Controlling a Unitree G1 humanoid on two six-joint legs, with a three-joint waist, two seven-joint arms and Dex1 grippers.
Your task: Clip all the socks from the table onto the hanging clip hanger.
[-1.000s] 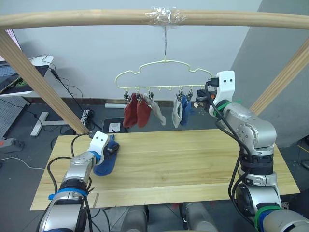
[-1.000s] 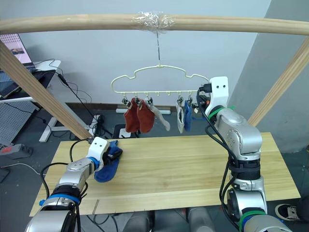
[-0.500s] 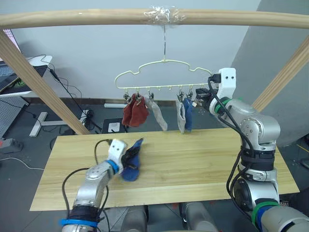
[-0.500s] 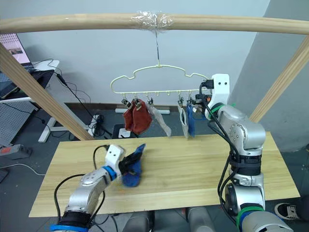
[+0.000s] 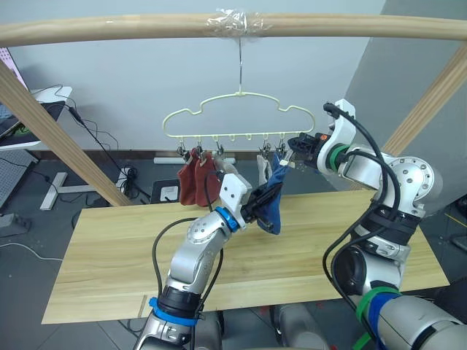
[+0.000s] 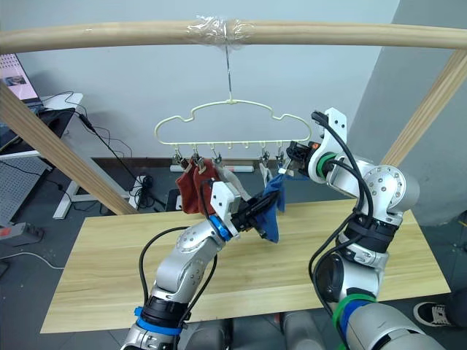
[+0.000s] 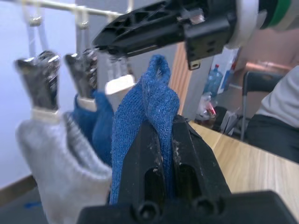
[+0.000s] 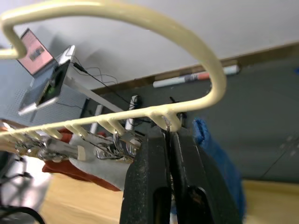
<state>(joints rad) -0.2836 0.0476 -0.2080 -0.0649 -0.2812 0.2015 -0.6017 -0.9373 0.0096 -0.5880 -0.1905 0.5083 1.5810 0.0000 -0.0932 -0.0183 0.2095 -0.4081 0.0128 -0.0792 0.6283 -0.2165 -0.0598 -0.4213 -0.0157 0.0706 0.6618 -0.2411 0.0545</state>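
Left end effector [image 7: 161, 140] pinches a blue sock [image 7: 145, 112] beneath the clip hanger [image 5: 237, 117].

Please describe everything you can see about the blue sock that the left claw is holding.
The blue sock is a short piece of soft blue knit. It is pinched between the two black fingers of the left claw, and its bunched end sticks up beyond the fingertips while the rest hangs down. It is lifted off the table, just under the right end of the clip hanger, beside a blue sock already clipped and near the right claw.
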